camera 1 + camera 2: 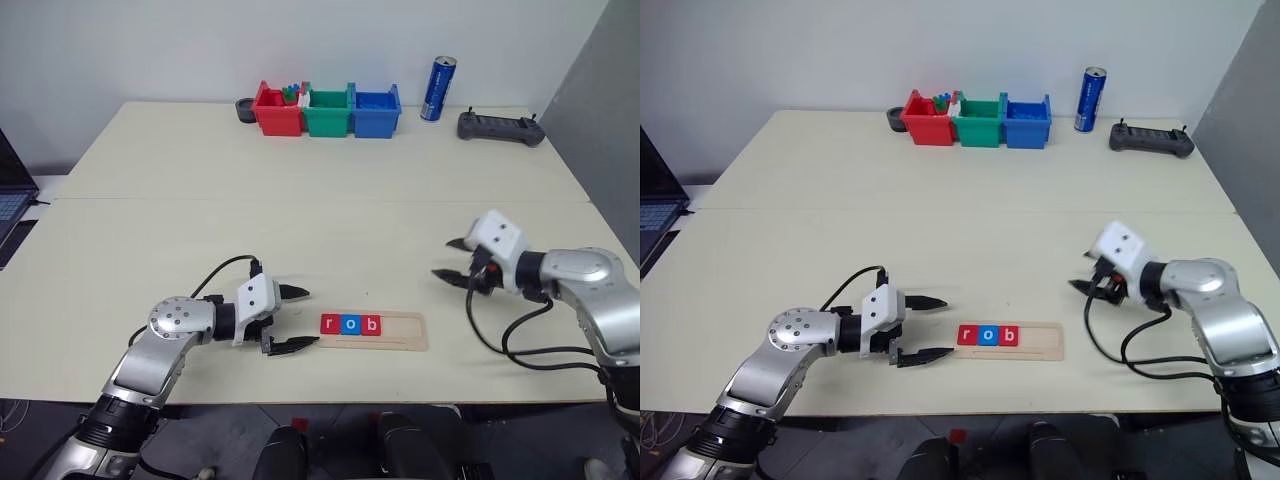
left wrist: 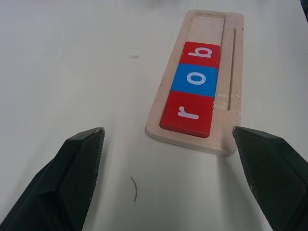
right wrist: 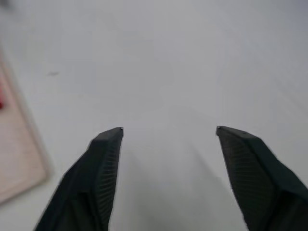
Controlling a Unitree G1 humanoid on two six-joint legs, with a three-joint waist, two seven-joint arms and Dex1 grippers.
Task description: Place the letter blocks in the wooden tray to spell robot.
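The wooden tray (image 1: 400,332) lies near the table's front edge, slightly right of centre. Its left part holds three letter blocks side by side: a red r (image 1: 330,324), a blue o (image 1: 348,325) and a red b (image 1: 370,326). The tray's right part is bare wood. My left gripper (image 1: 308,317) is open just left of the tray's end, low over the table and pointing at the r block (image 2: 186,113). Behind the tray and just past its right end, my right gripper (image 1: 442,259) hangs above the table, open and holding nothing, over bare tabletop (image 3: 168,72).
Along the back edge stand a red bin (image 1: 277,110) with small coloured pieces, a green bin (image 1: 330,112) and a blue bin (image 1: 376,113). To their right are a blue can (image 1: 438,89) and a black controller (image 1: 500,127). A laptop (image 1: 10,205) sits at the far left.
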